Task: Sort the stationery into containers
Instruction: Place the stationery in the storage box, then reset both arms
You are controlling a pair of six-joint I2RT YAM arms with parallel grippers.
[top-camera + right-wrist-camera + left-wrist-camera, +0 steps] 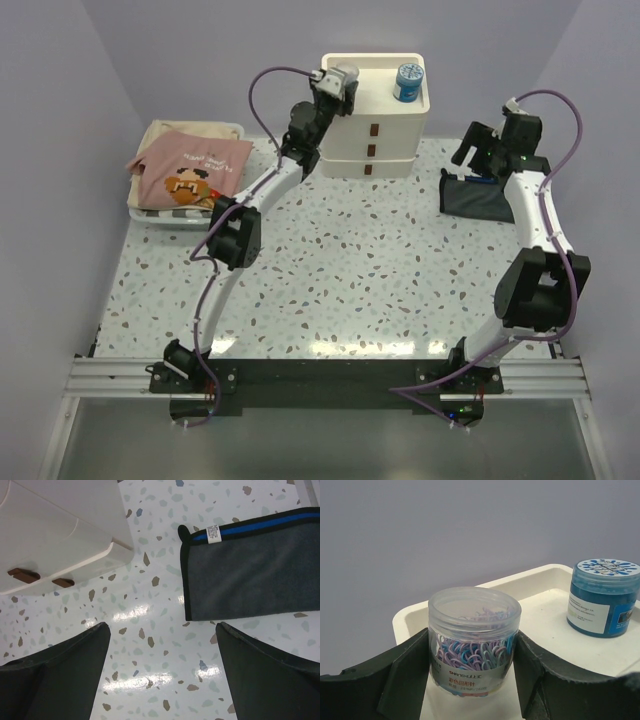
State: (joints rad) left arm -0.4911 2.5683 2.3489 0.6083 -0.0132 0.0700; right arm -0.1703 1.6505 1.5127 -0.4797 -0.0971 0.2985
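Note:
A clear jar of coloured paper clips [474, 645] stands at the left of the tray-like top [547, 611] of the cream-white drawer unit [375, 135]. My left gripper [471, 637] is opening to release this jar, one black finger at each side. A blue jar with a printed lid [602, 597] stands at the tray's right end, apart from the gripper. The dark navy pouch [255, 575] lies flat on the table to the right of the unit. My right gripper [162, 630] hovers open over bare speckled table just in front of the pouch, with nothing between its fingers.
A white basket of folded cloths [185, 175], the top one pink with a printed figure, sits at the back left. The drawer unit's brown handles [22, 573] face the front. Lilac walls close in the back and both sides of the table.

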